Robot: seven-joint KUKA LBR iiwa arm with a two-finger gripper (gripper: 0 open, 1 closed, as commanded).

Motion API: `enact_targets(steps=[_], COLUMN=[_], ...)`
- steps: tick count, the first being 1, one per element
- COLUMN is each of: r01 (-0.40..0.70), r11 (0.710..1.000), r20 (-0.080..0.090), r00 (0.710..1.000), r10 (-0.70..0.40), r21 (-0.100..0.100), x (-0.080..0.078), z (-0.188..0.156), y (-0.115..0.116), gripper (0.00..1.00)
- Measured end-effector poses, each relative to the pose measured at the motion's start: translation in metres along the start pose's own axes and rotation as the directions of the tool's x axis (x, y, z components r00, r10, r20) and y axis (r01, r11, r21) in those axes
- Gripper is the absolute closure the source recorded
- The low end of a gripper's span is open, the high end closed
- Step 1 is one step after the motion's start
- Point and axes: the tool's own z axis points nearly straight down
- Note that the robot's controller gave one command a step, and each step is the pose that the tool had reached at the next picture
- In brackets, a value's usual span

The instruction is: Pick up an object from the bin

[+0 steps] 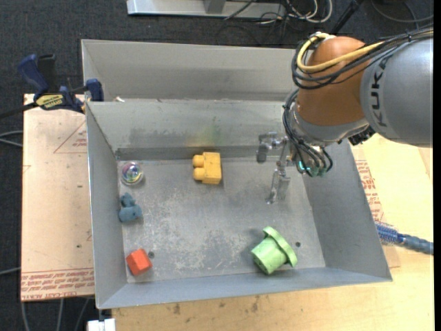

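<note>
We cannot tell whether the hand (278,174) is spread or pressed together. We see nothing in its grasp, and it hangs above bare bin (207,126) floor. Below it in the view, near, lies a green flanged cylinder (271,254); a yellow block (207,167) sits leftward. We judge the cylinder light, rigid and prone to rolling: grip across its barrel.

In the bin (103,185), a toy brick (207,168) lay at twelve o'clock, near the back wall. A small ball (131,174) sat at ten, a little figure (129,210) near it at nine, and a cube (138,261) at eight. A cylinder (273,252) lay at five, with the gripper (277,193) above bare floor at two.
</note>
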Motion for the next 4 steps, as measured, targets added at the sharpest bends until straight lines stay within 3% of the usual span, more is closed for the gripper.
enact_targets(steps=[1,2,3,4], r01=[0.477,0.616,0.615,0.616], r11=[0.879,0.787,0.789,0.787], r20=[-0.005,0.0,0.017,0.001], r00=[0.879,0.787,0.788,0.787], r10=[-0.477,-0.616,-0.615,-0.616], r21=[-0.002,-0.003,0.011,0.0], x=[0.065,0.1,0.094,0.099], z=[0.105,0.102,0.1,0.103], y=[-0.071,-0.022,-0.024,-0.023], gripper=[0.0,0.0,1.0,0.0])
